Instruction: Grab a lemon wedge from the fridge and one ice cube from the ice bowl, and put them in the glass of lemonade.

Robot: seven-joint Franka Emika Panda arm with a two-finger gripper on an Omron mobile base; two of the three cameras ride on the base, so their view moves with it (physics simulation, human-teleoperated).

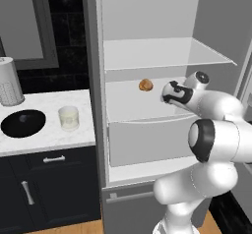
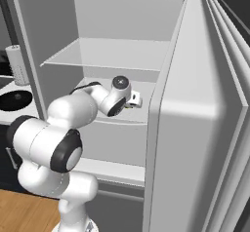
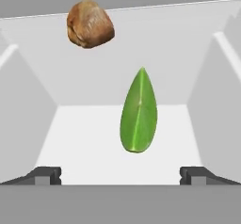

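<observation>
The fridge (image 1: 147,21) stands open and my arm reaches onto its middle shelf. In the hand view the lemon wedge (image 3: 139,112), a green pointed slice, lies on the white shelf straight ahead of my gripper (image 3: 120,175). The gripper is open with nothing between its fingertips, which are spread wide on either side of the wedge and a little short of it. In the left base view the hand (image 1: 172,93) sits over the shelf. On the counter to the left are the glass of lemonade (image 1: 69,117) and the black ice bowl (image 1: 23,123). The ice cube is too small to make out.
A round brown lumpy food item (image 3: 89,24) lies on the same shelf beyond the wedge and to its left (image 1: 145,85). The fridge door (image 2: 195,128) hangs open at the right. A white paper-towel roll (image 1: 9,82) stands behind the bowl, with dark cabinets (image 1: 49,189) below.
</observation>
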